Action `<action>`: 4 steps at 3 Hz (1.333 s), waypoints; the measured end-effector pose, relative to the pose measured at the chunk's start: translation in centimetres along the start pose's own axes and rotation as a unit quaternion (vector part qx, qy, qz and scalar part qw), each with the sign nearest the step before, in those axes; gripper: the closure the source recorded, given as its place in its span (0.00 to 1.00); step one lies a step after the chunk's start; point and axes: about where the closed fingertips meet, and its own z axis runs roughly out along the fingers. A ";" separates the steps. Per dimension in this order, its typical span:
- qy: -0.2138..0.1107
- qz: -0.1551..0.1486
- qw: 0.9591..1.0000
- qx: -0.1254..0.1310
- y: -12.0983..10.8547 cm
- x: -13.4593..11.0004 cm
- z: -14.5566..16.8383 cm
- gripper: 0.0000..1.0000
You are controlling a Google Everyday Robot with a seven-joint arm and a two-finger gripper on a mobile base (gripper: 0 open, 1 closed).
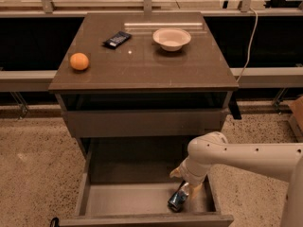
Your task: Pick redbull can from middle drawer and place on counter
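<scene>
The redbull can (177,200) lies tilted on the grey floor of the open middle drawer (118,200), near its front right corner. My gripper (186,182) reaches down into the drawer from the right on a white arm. It is open, with its yellowish fingers (176,173) on either side of the can's upper end. The counter (142,65) is the brown top slab above the drawers.
On the counter are an orange (79,61) at the left, a flat black snack packet (117,39) at the back and a white bowl (172,38) at the back right. A shallower drawer (142,122) stands slightly open above the middle one. Speckled floor surrounds the cabinet.
</scene>
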 end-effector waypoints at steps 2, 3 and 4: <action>-0.012 -0.007 0.999 -0.032 2.1 1.6 4.8 0.30; -0.022 -0.008 0.999 -0.029 2.5 1.3 5.5 0.57; -0.040 -0.003 0.999 -0.003 2.1 0.8 4.2 0.80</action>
